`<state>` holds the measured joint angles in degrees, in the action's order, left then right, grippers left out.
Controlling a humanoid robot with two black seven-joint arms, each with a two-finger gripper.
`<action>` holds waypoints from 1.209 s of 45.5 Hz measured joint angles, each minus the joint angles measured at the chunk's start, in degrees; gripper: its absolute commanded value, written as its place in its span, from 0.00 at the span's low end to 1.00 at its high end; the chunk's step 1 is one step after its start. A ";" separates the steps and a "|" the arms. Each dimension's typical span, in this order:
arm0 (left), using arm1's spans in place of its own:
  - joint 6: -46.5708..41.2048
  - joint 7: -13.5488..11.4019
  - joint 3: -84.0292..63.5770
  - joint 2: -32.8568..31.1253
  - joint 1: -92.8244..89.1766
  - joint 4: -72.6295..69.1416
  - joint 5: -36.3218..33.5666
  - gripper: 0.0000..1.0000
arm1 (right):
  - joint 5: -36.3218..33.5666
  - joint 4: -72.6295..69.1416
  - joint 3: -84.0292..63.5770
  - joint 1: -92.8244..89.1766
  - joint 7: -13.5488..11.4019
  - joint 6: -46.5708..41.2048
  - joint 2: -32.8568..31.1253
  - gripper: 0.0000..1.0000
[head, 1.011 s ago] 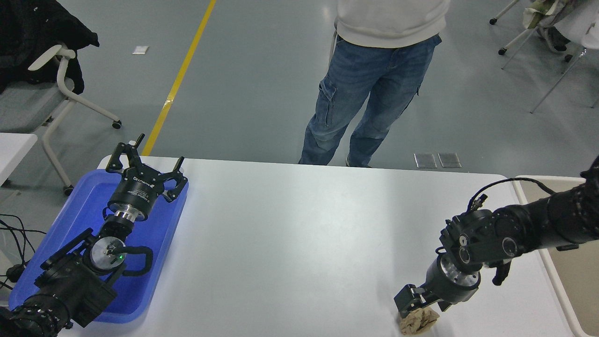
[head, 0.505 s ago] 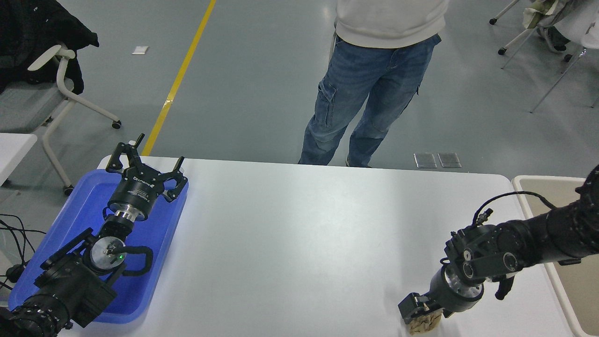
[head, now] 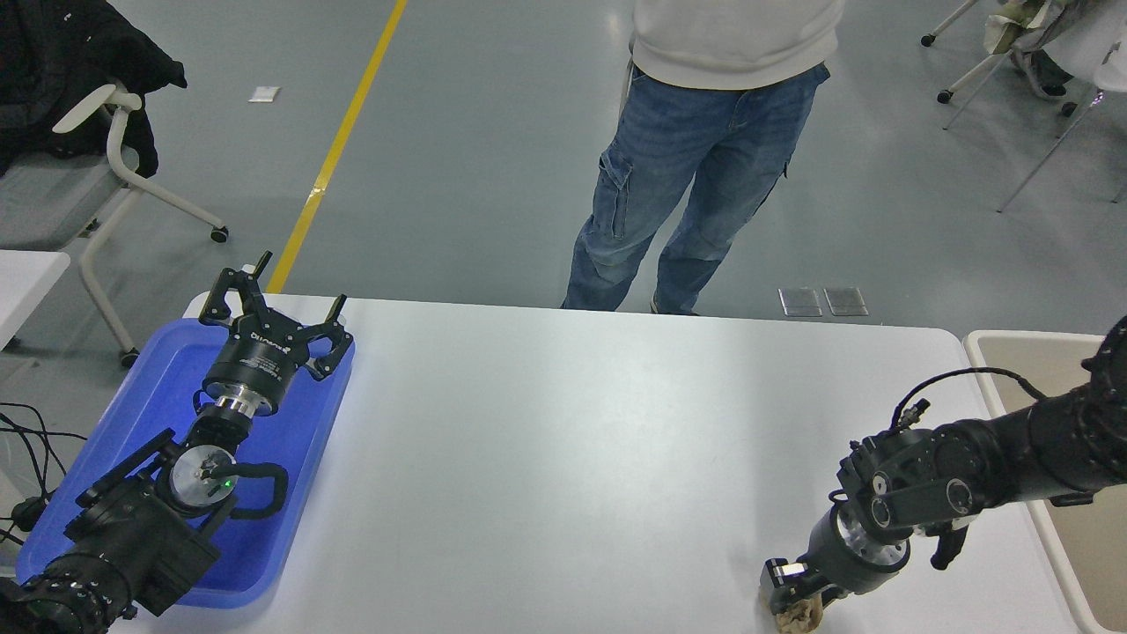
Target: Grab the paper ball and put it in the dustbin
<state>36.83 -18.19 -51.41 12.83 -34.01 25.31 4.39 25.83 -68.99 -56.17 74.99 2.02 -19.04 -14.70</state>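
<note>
The paper ball (head: 799, 615) is pinched beneath the right hand (head: 795, 594), low on the bench (head: 563, 440); the left hand (head: 264, 317) is parked, fingers spread.

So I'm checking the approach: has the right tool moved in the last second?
Yes. The right tool has dropped toward the table's near edge, closing around the paper ball.

Both arms were matte black with thick, rounded joint housings. The left arm (head: 132, 519) had a silver disc with a small green light, a bright metal ring below a black cylinder with white lettering, and a looping black cable. The right arm (head: 995, 449) had round caps with pale centres, a silver wrist ring and a thin, arching black cable.
</note>
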 measured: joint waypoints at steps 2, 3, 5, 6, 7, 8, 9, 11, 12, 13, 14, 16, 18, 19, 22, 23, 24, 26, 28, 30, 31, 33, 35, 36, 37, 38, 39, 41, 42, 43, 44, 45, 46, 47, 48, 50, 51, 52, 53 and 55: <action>0.00 0.00 0.00 0.00 0.00 0.00 0.00 1.00 | -0.62 0.00 -0.10 0.16 -0.01 -0.04 -0.24 0.00; 0.00 0.00 0.00 0.00 0.00 0.00 0.00 1.00 | -1.07 -0.01 -0.20 0.35 -0.01 -0.08 -0.40 0.00; 0.00 0.00 0.00 0.00 0.00 0.00 0.00 1.00 | -1.59 -0.06 -0.43 0.73 -0.01 -0.11 -0.62 0.00; 0.00 0.00 0.00 0.00 0.00 0.00 0.00 1.00 | -1.86 -0.11 -0.60 1.00 -0.01 -0.13 -0.73 0.00; 0.00 0.00 0.00 0.00 0.00 0.00 0.00 1.00 | -2.21 -0.19 -0.89 1.42 -0.01 -0.17 -0.90 0.00; 0.00 0.00 0.00 0.00 0.00 0.00 0.00 1.00 | -2.40 -0.25 -1.08 1.70 -0.01 -0.19 -1.03 0.00; 0.00 0.00 0.00 0.00 0.00 0.00 0.00 1.00 | -2.59 -0.35 -1.30 2.02 0.00 -0.20 -1.18 0.00; 0.00 0.00 0.00 0.00 0.00 0.00 0.00 1.00 | -3.00 -0.76 -1.88 2.94 0.08 -0.26 -1.64 0.00; 0.00 0.00 0.00 0.00 0.00 0.00 0.00 1.00 | -3.12 -1.02 -2.11 3.39 0.07 -0.27 -1.89 0.00; 0.00 0.00 0.00 0.00 0.00 0.00 0.01 1.00 | -3.31 -1.47 -2.42 4.14 0.09 -0.29 -2.32 0.00; 0.00 0.00 0.00 0.00 0.00 0.00 0.00 1.00 | -3.43 -1.80 -2.62 4.71 0.11 -0.30 -2.64 0.00; 0.00 0.00 0.00 0.00 0.00 0.00 0.01 1.00 | -3.64 -2.81 -3.28 6.40 0.13 -0.33 -3.57 0.00; 0.00 0.00 0.00 0.00 0.00 0.00 0.00 1.00 | -3.77 -3.76 -3.96 8.02 0.12 -0.39 -4.41 0.00; 0.00 0.00 0.00 0.00 -0.01 0.00 0.01 1.00 | -3.85 -4.36 -4.39 9.04 0.13 -0.47 -4.87 0.00; 0.00 0.00 -0.01 0.00 -0.02 0.00 0.00 1.00 | -4.02 -6.30 -6.05 12.66 0.15 -1.09 -6.28 0.00; 0.00 0.00 -0.01 0.00 -0.02 0.00 0.01 1.00 | -4.10 -7.09 -6.85 14.37 0.18 -1.60 -6.72 0.00; 0.00 0.00 -0.01 0.00 -0.02 0.00 0.00 1.00 | -4.16 -7.60 -7.36 15.58 0.21 -1.93 -7.01 0.00; 0.00 0.00 -0.01 0.00 -0.03 0.00 0.01 1.00 | -4.22 -8.53 -8.67 18.51 0.21 -3.01 -7.60 0.00; 0.00 0.00 -0.01 0.00 -0.03 0.00 0.02 1.00 | -4.39 -9.45 -10.03 21.56 0.23 -4.67 -8.12 0.00; -0.01 0.00 -0.01 0.00 -0.03 0.00 0.00 1.00 | -4.49 -9.99 -10.96 23.99 0.26 -6.08 -8.56 0.00; -0.01 0.00 -0.01 0.00 -0.03 0.00 0.00 1.00 | -4.63 -10.29 -11.46 25.45 0.28 -7.04 -8.83 0.00; -0.02 0.00 -0.01 0.00 -0.03 0.00 0.02 1.00 | -4.84 -10.78 -12.29 27.74 0.28 -8.81 -9.30 0.00; -0.03 0.00 -0.01 0.00 -0.03 0.00 0.01 1.00 | -5.01 -11.20 -13.04 30.23 0.30 -10.76 -9.82 0.00; -0.03 0.00 -0.01 0.00 -0.03 0.00 0.01 1.00 | -5.11 -11.37 -13.29 31.24 0.32 -11.46 -10.04 0.00; -0.03 0.00 -0.01 0.00 -0.03 0.00 0.00 1.00 | -5.19 -11.57 -13.68 32.63 0.31 -12.73 -10.29 0.00; -0.03 0.00 -0.01 0.00 -0.03 0.00 0.00 1.00 | -5.24 -11.71 -13.91 33.51 0.31 -13.54 -10.43 0.00; -0.03 0.00 -0.01 0.00 -0.02 0.00 0.00 1.00 | -5.29 -11.82 -14.16 34.38 0.31 -14.44 -10.55 0.00; -0.04 0.00 -0.01 0.00 -0.01 0.00 0.00 1.00 | -5.41 -12.10 -14.62 36.43 0.33 -16.71 -10.86 0.00; -0.04 0.00 -0.01 0.00 -0.01 0.00 0.00 1.00 | -5.43 -12.19 -14.81 37.24 0.32 -17.50 -10.99 0.00; -0.04 0.00 -0.01 0.00 -0.01 0.00 0.01 1.00 | -5.46 -12.27 -14.97 38.13 0.33 -18.32 -11.11 0.00; -0.04 0.00 -0.01 0.00 0.01 0.00 -0.01 1.00 | -5.52 -12.38 -15.17 39.36 0.33 -19.36 -11.26 0.00; -0.04 0.00 -0.01 0.00 0.00 0.00 0.00 1.00 | -5.54 -12.43 -15.29 40.14 0.32 -19.92 -11.35 0.00; -0.04 0.00 -0.01 0.00 0.00 0.00 0.00 1.00 | -5.55 -12.49 -15.43 40.85 0.33 -20.41 -11.43 0.00; -0.04 0.00 -0.01 0.00 0.01 0.00 0.00 1.00 | -5.57 -12.55 -15.62 41.95 0.32 -21.11 -11.53 0.00; -0.04 0.00 -0.01 0.00 0.01 0.00 0.00 1.00 | -5.61 -12.62 -15.72 42.70 0.34 -21.54 -11.60 0.00; -0.04 0.00 -0.01 0.00 0.01 0.00 0.00 1.00 | -5.63 -12.71 -16.00 44.25 0.32 -22.31 -11.73 0.00; -0.04 0.00 -0.01 0.00 0.01 0.00 0.00 1.00 | -5.65 -12.74 -16.15 45.27 0.32 -22.75 -11.83 0.00; -0.04 0.00 -0.01 0.00 0.00 0.00 0.00 1.00 | -5.69 -12.79 -16.31 46.03 0.33 -23.04 -11.90 0.00; -0.04 0.00 -0.01 0.00 0.00 0.01 0.01 1.00 | -5.70 -12.82 -16.47 46.77 0.32 -23.31 -11.98 0.00; -0.04 0.00 0.00 0.00 0.01 0.00 0.00 1.00 | -5.75 -12.87 -16.81 48.48 0.32 -23.86 -12.21 0.00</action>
<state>36.78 -18.19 -51.41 12.83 -34.01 25.31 4.39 20.08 -81.86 -72.97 123.47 2.34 -42.90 -26.91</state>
